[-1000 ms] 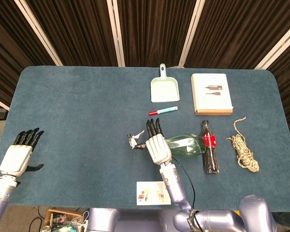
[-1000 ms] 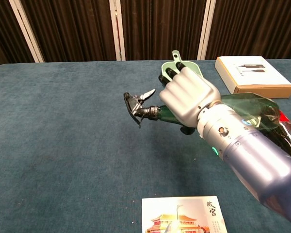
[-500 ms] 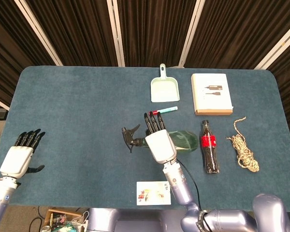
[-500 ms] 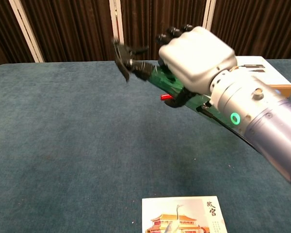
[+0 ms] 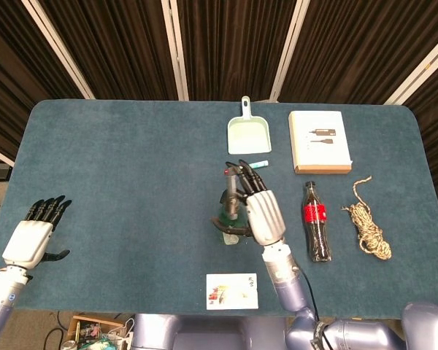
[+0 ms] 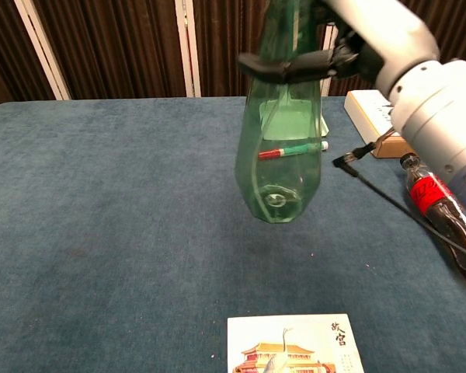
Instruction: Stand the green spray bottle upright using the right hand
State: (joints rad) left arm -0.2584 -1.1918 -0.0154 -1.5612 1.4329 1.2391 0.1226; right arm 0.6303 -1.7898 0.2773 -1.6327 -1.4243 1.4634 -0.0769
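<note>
The green translucent spray bottle now hangs nearly vertical, base down, over mid-table. My right hand grips it around the upper body and neck, with dark fingers wrapped across the front. In the chest view its base hangs clear of the blue cloth. The nozzle is out of the chest view but shows from above, between the thumb and fingers. My left hand rests open at the table's front left, holding nothing.
A cola bottle lies just right of the hand. A red-capped marker, a mint dustpan and a box lie behind. Rope is far right; a card is in front.
The right hand lifted the lying bottle off the table and swung it from horizontal to upright, nozzle up. The left hand stayed put.
</note>
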